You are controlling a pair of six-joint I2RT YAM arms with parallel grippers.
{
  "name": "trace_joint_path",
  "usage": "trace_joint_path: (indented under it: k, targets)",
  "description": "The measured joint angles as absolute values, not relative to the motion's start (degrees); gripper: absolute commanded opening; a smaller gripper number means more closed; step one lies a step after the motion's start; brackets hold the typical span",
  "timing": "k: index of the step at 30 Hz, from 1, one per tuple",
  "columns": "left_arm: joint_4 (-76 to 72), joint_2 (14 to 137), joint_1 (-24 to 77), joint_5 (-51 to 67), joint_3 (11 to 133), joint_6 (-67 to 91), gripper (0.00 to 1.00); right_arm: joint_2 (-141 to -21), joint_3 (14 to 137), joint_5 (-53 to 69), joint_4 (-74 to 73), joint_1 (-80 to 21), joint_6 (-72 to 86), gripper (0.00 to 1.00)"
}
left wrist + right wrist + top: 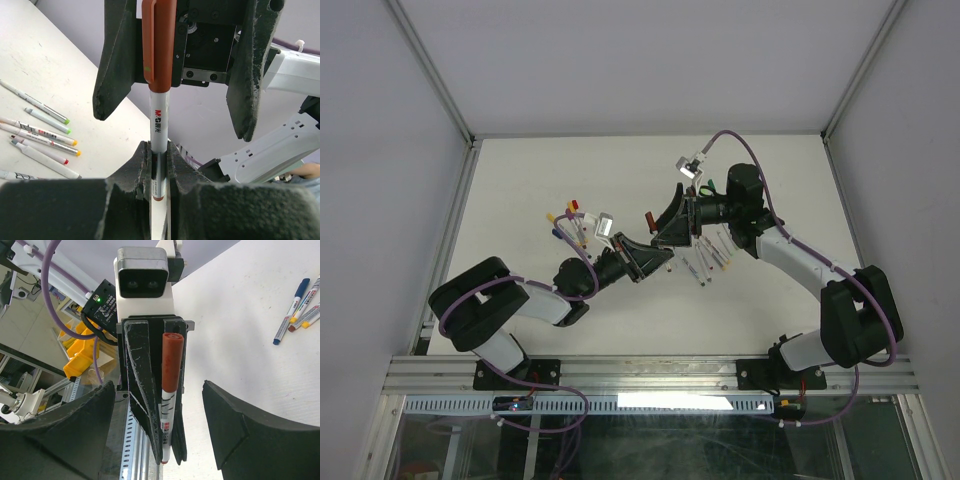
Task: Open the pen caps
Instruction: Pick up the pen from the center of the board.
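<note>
Nearest: the left pincer [159, 152], pressed together on a white cylindrical plastic pen barrel [158, 122]. One dark red bullet-shaped plastic pen cap [159, 45], seated on the barrel's far end, lies between the spread fingers of the right pincer [159, 387], close beside one finger; contact cannot be told. Several loose white pens [47, 121] lie on the white table [30, 60], well off to one side of the left pincer.

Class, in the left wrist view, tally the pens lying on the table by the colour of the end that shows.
Green-ended pens: 2
Orange-ended pens: 2
Red-ended pens: 1
Total: 5
Two other pens show no clear end colour.
</note>
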State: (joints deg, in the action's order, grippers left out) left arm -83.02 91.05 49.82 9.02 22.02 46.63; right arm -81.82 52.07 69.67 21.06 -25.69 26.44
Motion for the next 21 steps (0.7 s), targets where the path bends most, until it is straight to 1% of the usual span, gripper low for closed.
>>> trace_joint_path:
  k: [17, 18, 19, 20, 21]
  targets:
    - [-83.0, 90.5, 49.8, 9.0, 21.7, 47.1, 0.00, -82.4, 52.3, 69.7, 20.6, -25.7, 26.4, 0.73]
    - [-83.0, 90.5, 49.8, 9.0, 21.7, 47.1, 0.00, -82.4, 52.3, 69.7, 20.6, -25.7, 26.4, 0.76]
    - [-83.0, 90.5, 49.8, 9.0, 21.7, 47.1, 0.00, -82.4, 52.3, 69.7, 20.6, -25.7, 26.4, 0.06]
    - [-83.0, 90.5, 49.8, 9.0, 21.6, 47.1, 0.00, -82.5, 52.4, 69.7, 20.3, -25.7, 26.5, 0.07]
    - [-83.0, 90.5, 49.8, 9.0, 21.6, 47.1, 0.00, -82.5, 52.5, 69.8, 20.3, -25.7, 26.0, 0.28]
